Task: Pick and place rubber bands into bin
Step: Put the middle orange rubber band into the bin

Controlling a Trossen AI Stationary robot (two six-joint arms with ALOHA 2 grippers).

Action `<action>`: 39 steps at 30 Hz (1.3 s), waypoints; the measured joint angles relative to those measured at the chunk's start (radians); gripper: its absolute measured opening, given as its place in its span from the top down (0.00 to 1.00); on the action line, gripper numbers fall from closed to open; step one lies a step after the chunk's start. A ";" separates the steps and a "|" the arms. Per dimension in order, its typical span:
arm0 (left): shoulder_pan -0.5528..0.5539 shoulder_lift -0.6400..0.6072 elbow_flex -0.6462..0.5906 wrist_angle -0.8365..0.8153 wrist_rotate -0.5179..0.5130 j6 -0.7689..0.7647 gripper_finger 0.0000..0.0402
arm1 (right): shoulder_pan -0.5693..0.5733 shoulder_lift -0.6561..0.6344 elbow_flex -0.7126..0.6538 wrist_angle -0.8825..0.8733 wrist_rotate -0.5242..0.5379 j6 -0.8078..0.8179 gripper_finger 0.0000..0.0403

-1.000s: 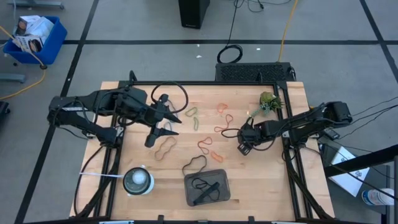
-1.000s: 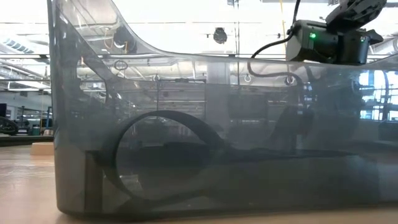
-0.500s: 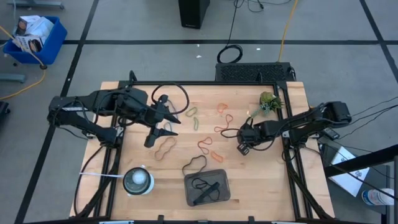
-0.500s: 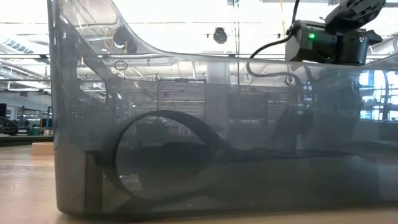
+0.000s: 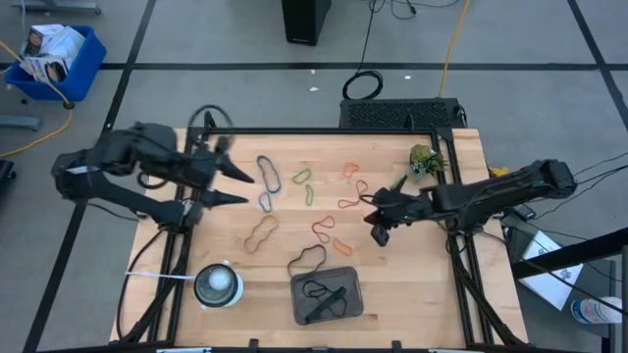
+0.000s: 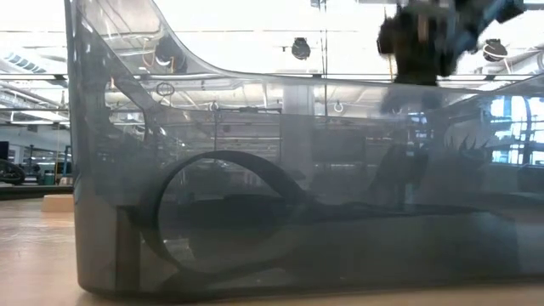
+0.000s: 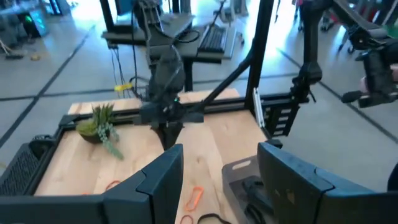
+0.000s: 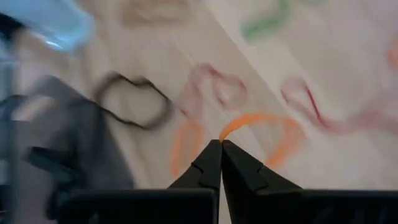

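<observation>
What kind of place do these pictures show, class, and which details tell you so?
Most likely a robotics lab or workshop: a wooden table framed by dark rails, a grey floor marked with black tape lines, and desks with keyboards beyond the table.

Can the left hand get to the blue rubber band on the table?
Probably yes. The left hand is open and hangs high above the table and the blue rubber band, with open air between them and nothing in the way.

two dark jointed arms, tapered black fingers (image 8: 214, 163), trailing cables
</observation>
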 joint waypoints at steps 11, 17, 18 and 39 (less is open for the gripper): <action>0.000 -0.317 -0.391 0.241 -0.070 -0.107 0.47 | 0.202 0.154 0.460 -0.051 0.027 -0.261 1.00; 0.000 -0.454 -0.601 0.355 -0.095 -0.190 0.47 | 0.322 0.308 0.550 -0.106 -0.013 -0.297 1.00; 0.000 -0.467 -0.627 0.364 -0.109 -0.192 0.47 | 0.334 0.328 0.552 -0.105 -0.041 -0.280 1.00; 0.000 -0.482 -0.739 0.451 -0.228 -0.268 0.47 | 0.380 0.697 0.552 -0.181 -0.086 -0.152 1.00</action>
